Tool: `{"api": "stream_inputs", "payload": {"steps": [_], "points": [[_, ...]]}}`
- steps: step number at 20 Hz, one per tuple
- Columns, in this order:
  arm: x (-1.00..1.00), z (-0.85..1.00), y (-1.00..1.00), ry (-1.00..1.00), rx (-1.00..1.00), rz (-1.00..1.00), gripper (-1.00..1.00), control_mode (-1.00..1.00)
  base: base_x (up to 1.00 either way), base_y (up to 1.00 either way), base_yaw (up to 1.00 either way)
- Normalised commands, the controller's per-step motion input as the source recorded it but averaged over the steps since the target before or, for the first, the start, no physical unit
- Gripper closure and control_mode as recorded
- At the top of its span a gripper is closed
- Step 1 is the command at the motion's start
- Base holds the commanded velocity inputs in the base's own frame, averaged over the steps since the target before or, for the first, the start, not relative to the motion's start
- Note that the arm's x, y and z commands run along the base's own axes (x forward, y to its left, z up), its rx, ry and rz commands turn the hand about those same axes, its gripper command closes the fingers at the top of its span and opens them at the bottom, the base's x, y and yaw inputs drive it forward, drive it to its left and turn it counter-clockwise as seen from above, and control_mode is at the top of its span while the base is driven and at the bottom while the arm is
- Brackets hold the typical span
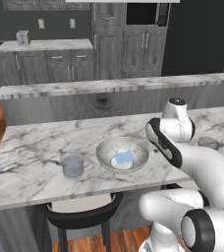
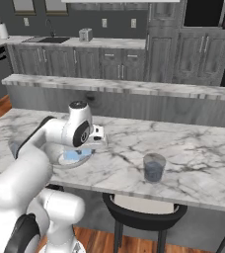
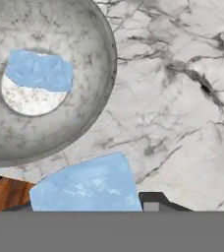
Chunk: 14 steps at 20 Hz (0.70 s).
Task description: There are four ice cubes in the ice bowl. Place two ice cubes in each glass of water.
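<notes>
Presently: gripper (image 3: 115, 199) clenched on one ice cube (image 3: 87, 184), held above the marble bench (image 3: 182, 98).
Remaining ice cubes (image 1: 124, 157) lie in the ice bowl (image 1: 106, 150); one glass of water (image 1: 72, 166) stands left of it, another (image 2: 154, 168) well apart to its right.

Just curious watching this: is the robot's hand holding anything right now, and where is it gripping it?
Yes: the end effector holds one pale blue ice cube, pinched by its sides between the fingers, beside the ice bowl.

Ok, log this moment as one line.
tool: shut on ice cube | position: beside ice bowl | remaining ice cubes: in bowl
</notes>
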Motion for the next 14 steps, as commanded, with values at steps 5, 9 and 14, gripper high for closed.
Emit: {"api": "stream_inputs", "payload": {"steps": [5,9,14], "points": [[-0.02,0.21,-1.0,0.08,0.17,-0.44,1.0,-1.0,0.0,0.0,0.0],[0.0,0.01,-1.0,0.04,0.11,-0.46,1.0,-1.0,0.0,0.0,0.0],[0.0,0.01,-0.85,0.0,0.0,-0.45,1.0,-1.0,0.0,0.0,0.0]]}}
